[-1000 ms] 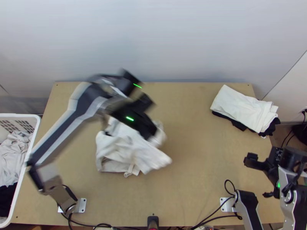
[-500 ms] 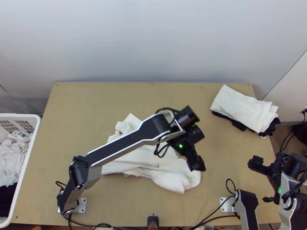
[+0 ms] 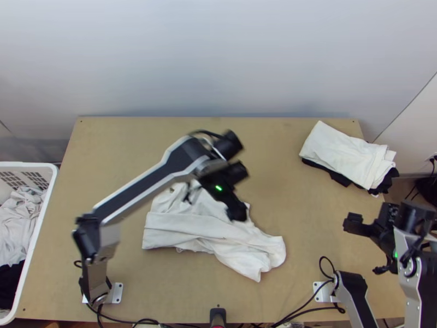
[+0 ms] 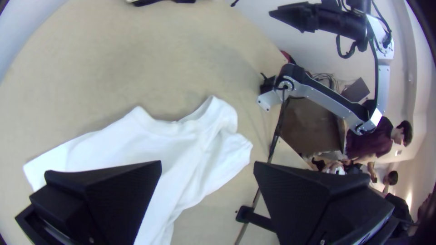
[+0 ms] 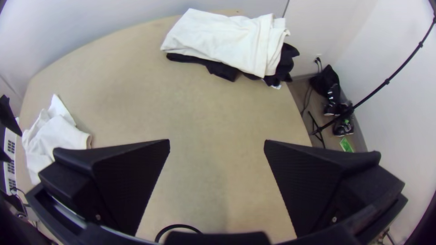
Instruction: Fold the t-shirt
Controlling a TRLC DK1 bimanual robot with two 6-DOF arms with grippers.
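T-shirt [image 3: 188, 225] laid beneath left fingers [image 4: 113, 195], held apart; long axis slanted toward right arm's base [image 3: 350, 283]; right fingers [image 5: 122, 181], also parted, set farther.

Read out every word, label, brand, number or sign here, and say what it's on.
No text can be read on the white t-shirt, folded pile or basket.
Green card on the floor: any marks are too small to read.
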